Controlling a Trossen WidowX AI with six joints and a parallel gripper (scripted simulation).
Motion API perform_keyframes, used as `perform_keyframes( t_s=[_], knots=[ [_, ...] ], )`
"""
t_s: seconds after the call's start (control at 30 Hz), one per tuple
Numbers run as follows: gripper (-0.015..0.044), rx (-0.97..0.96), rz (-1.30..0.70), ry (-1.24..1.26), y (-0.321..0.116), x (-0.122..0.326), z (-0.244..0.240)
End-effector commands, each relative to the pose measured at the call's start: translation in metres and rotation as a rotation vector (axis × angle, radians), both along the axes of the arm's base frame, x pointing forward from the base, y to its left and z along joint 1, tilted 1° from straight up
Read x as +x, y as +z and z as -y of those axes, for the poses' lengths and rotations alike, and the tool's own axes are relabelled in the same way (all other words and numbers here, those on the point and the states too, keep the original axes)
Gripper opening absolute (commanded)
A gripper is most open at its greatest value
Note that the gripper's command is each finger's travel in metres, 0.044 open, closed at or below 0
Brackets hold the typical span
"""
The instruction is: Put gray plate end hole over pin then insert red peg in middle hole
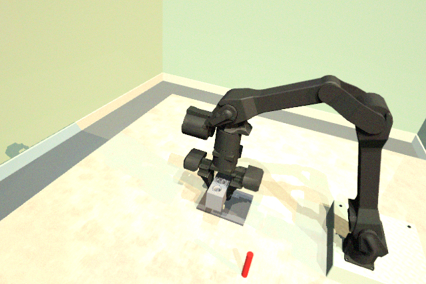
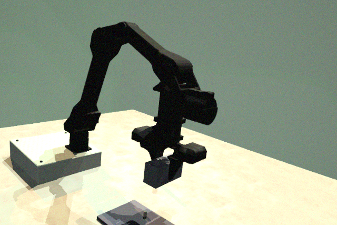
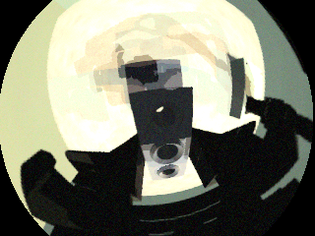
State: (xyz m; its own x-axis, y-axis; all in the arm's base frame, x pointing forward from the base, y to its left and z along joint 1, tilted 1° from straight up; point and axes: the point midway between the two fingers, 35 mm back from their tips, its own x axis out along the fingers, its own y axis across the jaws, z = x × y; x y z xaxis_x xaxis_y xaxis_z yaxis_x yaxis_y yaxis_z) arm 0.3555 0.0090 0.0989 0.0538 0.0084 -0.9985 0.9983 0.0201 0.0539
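My gripper is shut on the gray plate, gripping it at one end so the long block sticks out past the fingers. Its holes face up. The plate hangs in the air, clear of the table. The flat dark base lies on the table below and just beyond it. Its small upright pin is uncovered. The red peg lies on the table nearer the front, apart from the base. It does not show in the exterior view.
The arm stands on a white mounting block at the table's side. The table edge runs behind the gripper in the exterior view. Walls close the far side in the top view.
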Motion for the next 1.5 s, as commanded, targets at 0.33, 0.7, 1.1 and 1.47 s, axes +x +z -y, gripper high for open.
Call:
perform_keyframes(
  t_s=[0.33, 0.7, 1.1, 1.47],
  knots=[
    [0.0000, -0.002, -0.011, -0.086, -0.024, -0.003, 0.041],
    [0.0000, 0.008, -0.010, -0.181, -0.042, -0.008, 0.072],
    [0.0000, 0.009, -0.010, -0.187, -0.043, -0.008, 0.074],
    [0.0000, 0.009, -0.010, -0.187, -0.043, -0.008, 0.074]
  ],
)
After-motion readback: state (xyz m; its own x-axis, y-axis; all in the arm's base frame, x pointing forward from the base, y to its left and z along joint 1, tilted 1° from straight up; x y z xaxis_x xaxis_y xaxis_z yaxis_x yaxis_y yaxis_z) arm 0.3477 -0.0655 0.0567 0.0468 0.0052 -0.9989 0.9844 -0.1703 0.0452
